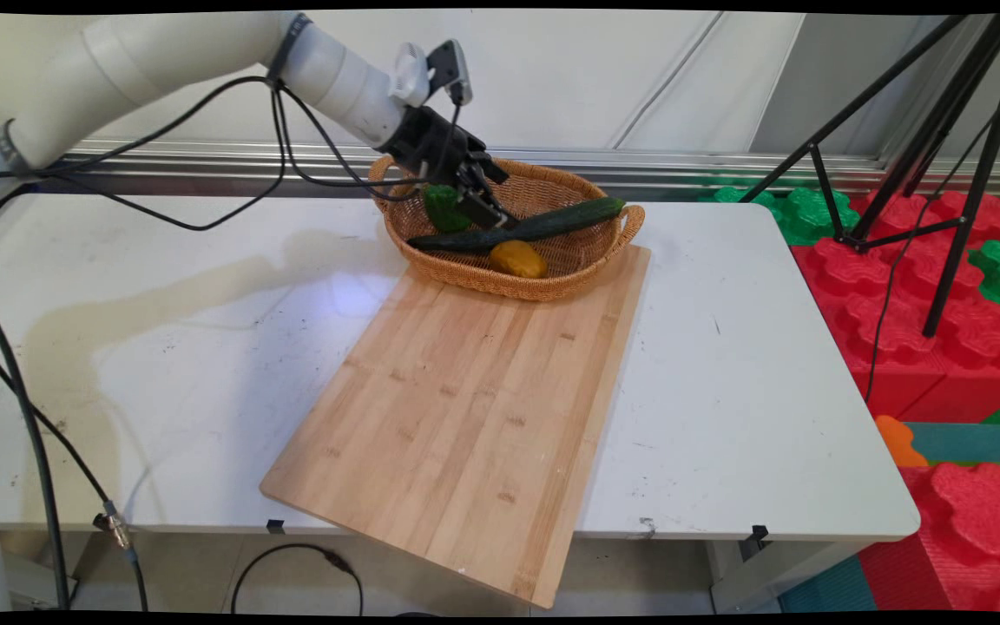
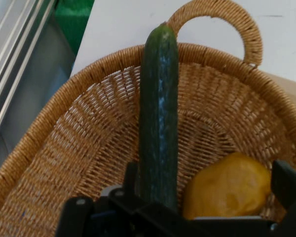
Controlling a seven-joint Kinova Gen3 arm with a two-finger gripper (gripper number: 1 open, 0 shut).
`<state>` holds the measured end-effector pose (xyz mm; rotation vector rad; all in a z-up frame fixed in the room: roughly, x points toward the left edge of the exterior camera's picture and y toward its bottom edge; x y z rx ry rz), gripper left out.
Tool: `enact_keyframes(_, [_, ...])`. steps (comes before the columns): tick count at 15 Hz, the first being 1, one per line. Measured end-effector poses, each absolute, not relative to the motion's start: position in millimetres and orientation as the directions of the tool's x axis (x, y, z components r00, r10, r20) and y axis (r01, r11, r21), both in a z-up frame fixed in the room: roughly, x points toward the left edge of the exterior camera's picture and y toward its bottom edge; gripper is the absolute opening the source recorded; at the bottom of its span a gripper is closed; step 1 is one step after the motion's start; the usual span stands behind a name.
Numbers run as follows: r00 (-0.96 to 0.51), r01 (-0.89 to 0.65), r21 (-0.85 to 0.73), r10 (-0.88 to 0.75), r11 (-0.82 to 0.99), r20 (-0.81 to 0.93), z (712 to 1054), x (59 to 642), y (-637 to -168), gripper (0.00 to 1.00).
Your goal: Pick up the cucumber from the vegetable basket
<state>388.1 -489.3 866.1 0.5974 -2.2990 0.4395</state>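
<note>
Wicker basket (image 1: 552,279): our gripper (image 1: 476,198) spread open over the cucumber (image 1: 552,224).
We fear nudging the lemon (image 1: 517,259) aside.

wooden board (image 1: 465,408) on white table (image 1: 752,391), black tripod (image 1: 943,156), foam blocks (image 1: 925,304)

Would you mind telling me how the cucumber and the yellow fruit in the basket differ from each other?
The cucumber is dark green, while the yellow fruit is yellow-orange. The cucumber is long and slim, spanning much of the wicker basket, with one end up on the rim; the yellow fruit is short and rounded, sitting low on the bottom. The cucumber runs up from between the claw's fingers in the hand view; the fruit lies beside it. Both lie in the same basket.
</note>
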Motion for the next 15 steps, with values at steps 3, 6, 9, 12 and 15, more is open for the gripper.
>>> enact_keyframes(3, [-0.641,-0.54,-0.13,-0.307,0.831,0.703,854.0,380.3,-504.7,1.0])
enact_keyframes(6, [-0.644,-0.542,-0.125,-0.315,0.831,0.697,845.8,375.5,-514.4,1.0])
enact_keyframes(9, [-0.644,-0.544,-0.12,-0.323,0.83,0.693,836.7,370.4,-524.5,1.0])
enact_keyframes(12, [-0.641,-0.55,-0.114,-0.331,0.827,0.692,829.0,366.1,-533.1,1.0])
enact_keyframes(15, [-0.638,-0.553,-0.107,-0.338,0.826,0.692,823.0,361.7,-539.2,1.0])
